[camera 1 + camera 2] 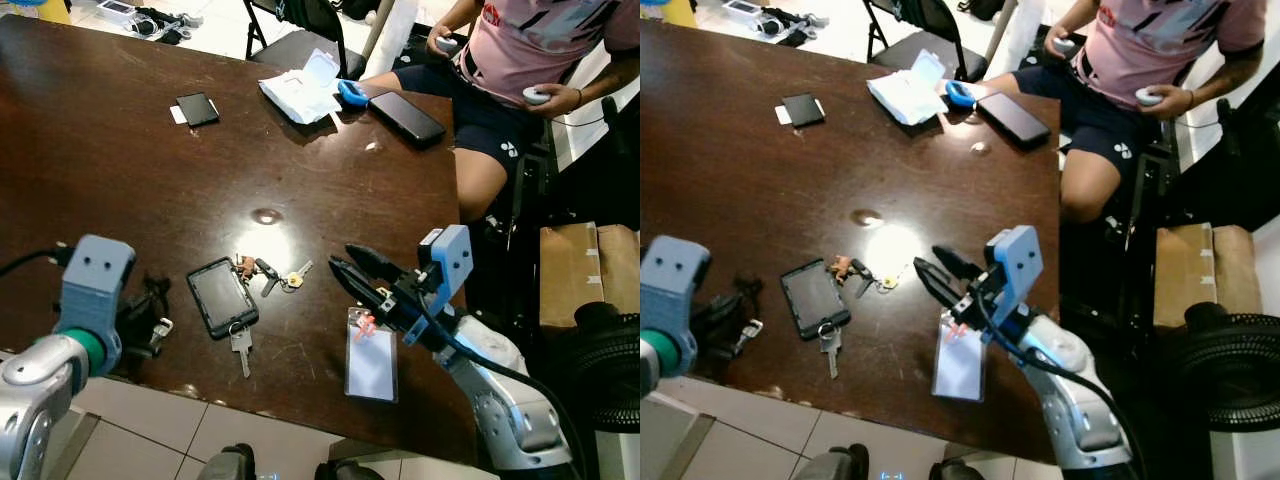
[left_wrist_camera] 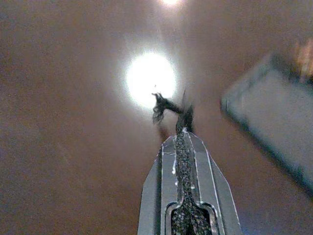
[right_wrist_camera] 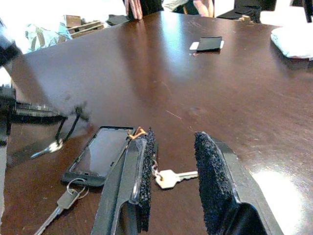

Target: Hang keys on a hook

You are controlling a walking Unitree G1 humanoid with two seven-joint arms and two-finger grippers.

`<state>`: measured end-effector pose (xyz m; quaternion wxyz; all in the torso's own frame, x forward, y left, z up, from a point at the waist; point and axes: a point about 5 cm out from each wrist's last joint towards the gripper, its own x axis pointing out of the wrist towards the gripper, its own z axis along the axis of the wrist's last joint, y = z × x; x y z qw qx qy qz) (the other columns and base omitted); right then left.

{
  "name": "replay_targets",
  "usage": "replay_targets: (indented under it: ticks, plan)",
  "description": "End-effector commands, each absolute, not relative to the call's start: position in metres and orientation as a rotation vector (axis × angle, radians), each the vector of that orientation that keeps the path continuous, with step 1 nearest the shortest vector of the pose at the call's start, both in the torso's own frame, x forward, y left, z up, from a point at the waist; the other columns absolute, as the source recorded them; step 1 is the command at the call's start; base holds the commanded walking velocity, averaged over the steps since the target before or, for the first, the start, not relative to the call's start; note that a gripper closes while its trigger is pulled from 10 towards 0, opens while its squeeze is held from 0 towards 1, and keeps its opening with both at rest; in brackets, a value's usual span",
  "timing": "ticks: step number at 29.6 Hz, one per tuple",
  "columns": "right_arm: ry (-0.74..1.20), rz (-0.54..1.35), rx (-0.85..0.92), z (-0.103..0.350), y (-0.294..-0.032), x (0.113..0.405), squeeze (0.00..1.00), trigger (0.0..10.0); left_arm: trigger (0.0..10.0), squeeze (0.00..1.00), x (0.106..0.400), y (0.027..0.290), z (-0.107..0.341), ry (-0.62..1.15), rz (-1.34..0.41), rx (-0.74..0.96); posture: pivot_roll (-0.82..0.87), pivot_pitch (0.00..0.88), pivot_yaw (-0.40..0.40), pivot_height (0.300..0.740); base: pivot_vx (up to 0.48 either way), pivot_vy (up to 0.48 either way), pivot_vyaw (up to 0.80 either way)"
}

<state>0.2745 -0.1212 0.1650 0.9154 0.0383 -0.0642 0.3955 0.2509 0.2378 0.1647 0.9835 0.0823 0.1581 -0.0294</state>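
Our right tool [image 1: 343,262] hung open just right of the keys [image 1: 272,273], which lay strung out toward it on the surface [image 1: 120,170]; our left tool [image 2: 182,129], pressed closed, sat farther off.

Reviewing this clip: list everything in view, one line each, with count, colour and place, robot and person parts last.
table: one, dark brown.
phone near front edge: one, black, face up.
key bunch: one, mixed colours, right of that phone.
single key: one, silver, at that phone's near end.
badge holder: one, clear, front right.
far phone: one, black.
wallet: one, black, far side.
white packet: one.
person: one, pink shirt, seated.
left gripper: shut.
right gripper: open, above the table.
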Motion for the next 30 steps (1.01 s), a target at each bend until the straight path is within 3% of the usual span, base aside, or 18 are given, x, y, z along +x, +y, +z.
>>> replay_targets:
  ticks: [1, 2, 3, 6, 7, 21, 22, 23, 30]
  plan:
    - [-0.126, 0.817, 0.073, 0.163, -0.121, 0.274, 0.0, 10.0, 0.0, 0.0, 0.25, 0.235, 0.18, 0.22, -0.076, 0.17, 0.11, 0.078, 0.025, 0.74, 0.0, 0.0, 0.0]
    - [-0.126, 0.817, 0.073, 0.163, -0.121, 0.274, 0.0, 10.0, 0.0, 0.0, 0.25, 0.235, 0.18, 0.22, -0.076, 0.17, 0.11, 0.078, 0.025, 0.74, 0.0, 0.0, 0.0]
    - [-0.128, 0.819, 0.073, 0.163, -0.121, 0.274, 0.0, 10.0, 10.0, 0.0, 0.249, 0.232, 0.182, 0.214, -0.102, 0.201, 0.11, 0.077, 0.026, 0.74, 0.0, 0.0, 0.0]
    - [-0.129, 0.821, 0.073, 0.163, -0.121, 0.274, 0.0, 10.0, 10.0, 0.0, 0.245, 0.227, 0.177, 0.259, -0.143, 0.252, 0.11, 0.078, 0.028, 0.74, 0.0, 0.0, 0.0]
    - [-0.129, 0.821, 0.074, 0.163, -0.121, 0.274, 0.0, 10.0, 10.0, 1.0, 0.242, 0.224, 0.172, 0.29, -0.175, 0.261, 0.11, 0.081, 0.029, 0.74, 0.0, 0.0, 0.0]
    - [-0.125, 0.819, 0.078, 0.162, -0.121, 0.272, 0.0, 10.0, 10.0, 1.0, 0.238, 0.215, 0.163, 0.314, -0.22, 0.266, 0.11, 0.088, 0.032, 0.74, 0.0, 0.0, 0.0]
    - [-0.124, 0.819, 0.078, 0.162, -0.121, 0.272, 0.0, 10.0, 10.0, 0.58, 0.242, 0.216, 0.166, 0.287, -0.194, 0.275, 0.11, 0.088, 0.032, 0.74, 0.0, 0.0, 0.0]
    - [-0.124, 0.82, 0.078, 0.162, -0.12, 0.272, 0.0, 10.0, 10.0, 0.0, 0.247, 0.214, 0.17, 0.256, -0.174, 0.294, 0.11, 0.092, 0.032, 0.74, 0.0, 0.0, 0.0]
    - [-0.124, 0.822, 0.081, 0.162, -0.119, 0.272, 0.0, 10.0, 10.0, 0.0, 0.265, 0.2, 0.175, 0.187, -0.17, 0.396, 0.1, 0.104, 0.031, 0.74, 0.0, 0.0, 0.0]
